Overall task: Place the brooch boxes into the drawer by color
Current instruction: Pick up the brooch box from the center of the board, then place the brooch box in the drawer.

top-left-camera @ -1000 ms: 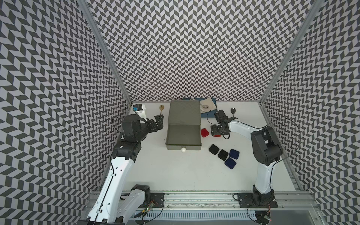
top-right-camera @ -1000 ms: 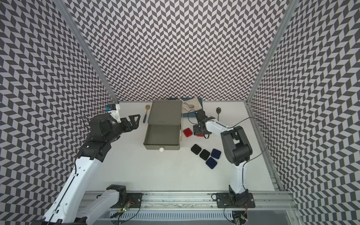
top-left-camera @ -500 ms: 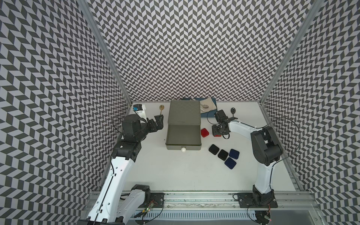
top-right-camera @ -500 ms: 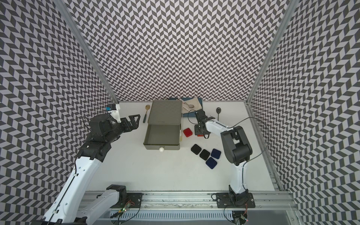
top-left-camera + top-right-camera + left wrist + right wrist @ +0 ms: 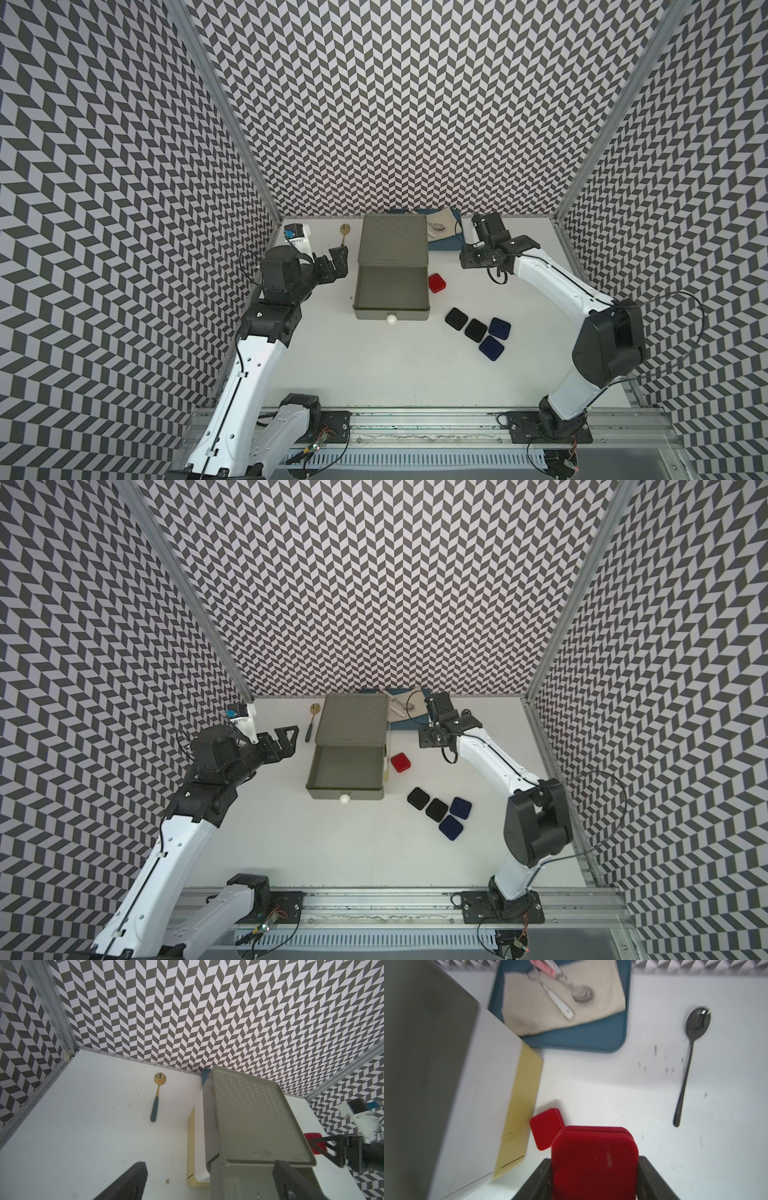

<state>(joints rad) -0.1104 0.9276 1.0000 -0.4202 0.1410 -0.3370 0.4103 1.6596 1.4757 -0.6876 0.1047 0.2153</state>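
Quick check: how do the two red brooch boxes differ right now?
The clamped red box sits in the right claw; the free red box lies on the table. The free red box is close beside the yellow tier of the drawer unit; the clamped red box is farther from it. Both are red, rounded-square, closed.
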